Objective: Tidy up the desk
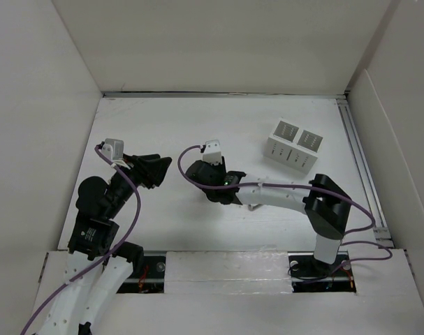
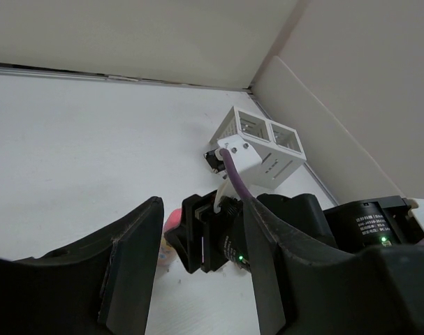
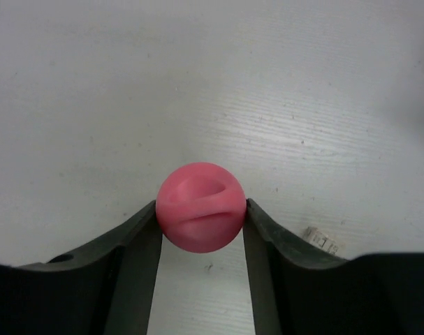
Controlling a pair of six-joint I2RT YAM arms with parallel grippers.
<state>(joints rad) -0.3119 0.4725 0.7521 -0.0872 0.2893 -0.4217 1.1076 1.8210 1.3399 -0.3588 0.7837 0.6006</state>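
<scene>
Two pincers: our left pincer (image 2: pixel 201 230) hangs apart and empty over the matte white table (image 1: pixel 149 125). Mid-table, the right pincer (image 3: pixel 201 213) is clamped across a small pink-topped container (image 3: pixel 200 202). We judge it light and prone to roll, so the widest girth suits. Rightward stands a slotted white box (image 1: pixel 295 145).

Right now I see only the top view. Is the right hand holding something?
Observer: Yes, the right hand is shut on a small pink-topped container.
Operator: And the left hand?
Observer: Open, with nothing held.
Operator: Is anything lying near the container?
Observer: A small printed tag lies on the desk beside the right hand.
</scene>
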